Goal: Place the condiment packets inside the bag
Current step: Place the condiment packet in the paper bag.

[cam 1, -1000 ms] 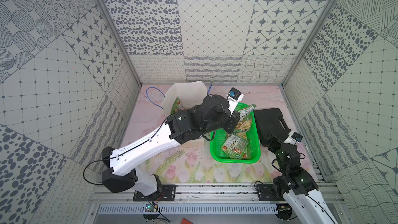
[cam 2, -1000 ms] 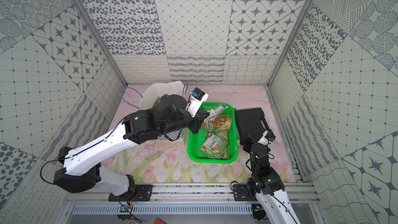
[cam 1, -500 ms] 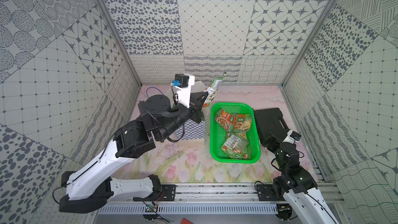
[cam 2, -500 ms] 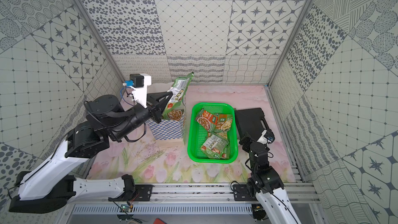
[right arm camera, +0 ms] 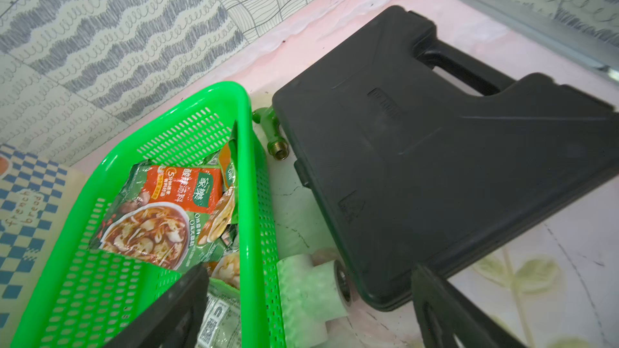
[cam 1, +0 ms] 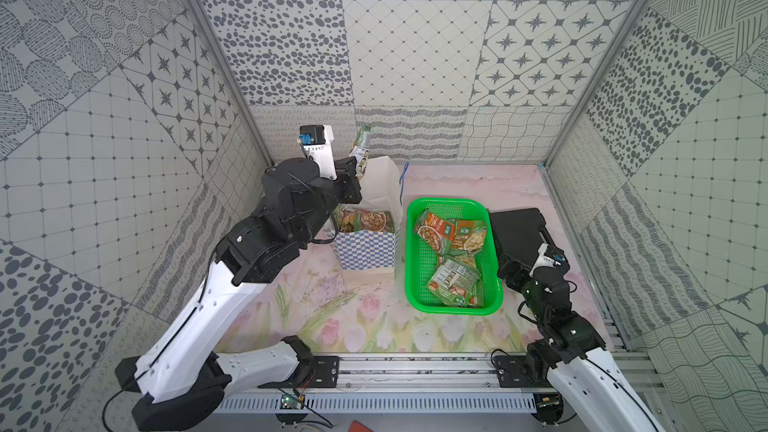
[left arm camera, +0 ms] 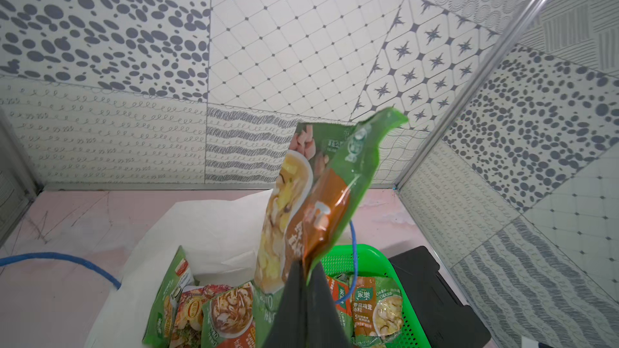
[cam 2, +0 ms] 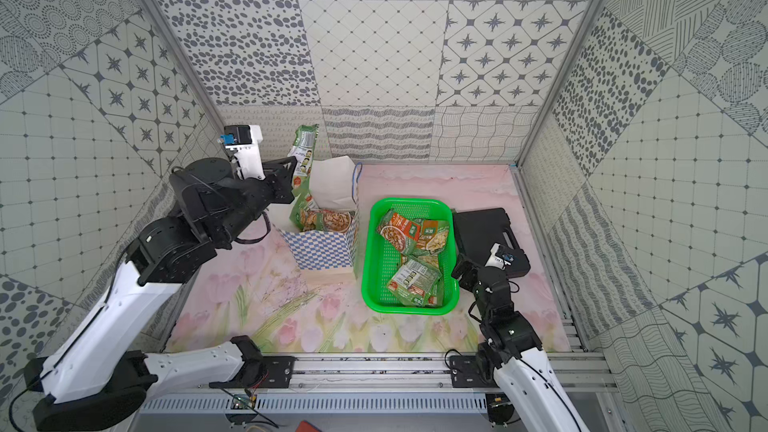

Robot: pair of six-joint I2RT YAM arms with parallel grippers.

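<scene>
Left gripper (left arm camera: 306,271) has its fingers clamped on the bottom edge of a glossy green-and-orange condiment packet (left arm camera: 318,195), held upright above the open white paper bag with a blue checkered band (cam 1: 365,249), left of centre in both top views. More packets (cam 1: 365,221) sit inside; others lie in the green plastic mesh basket (cam 1: 419,268) alongside. Right gripper (right arm camera: 310,274), lower right, hangs empty, fingers wide apart, beside a black plastic case (cam 1: 519,230).

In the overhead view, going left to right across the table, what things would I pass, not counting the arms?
bag → green basket → black case. The held condiment packet hangs over the bag and overlaps it, so it is left out.
</scene>
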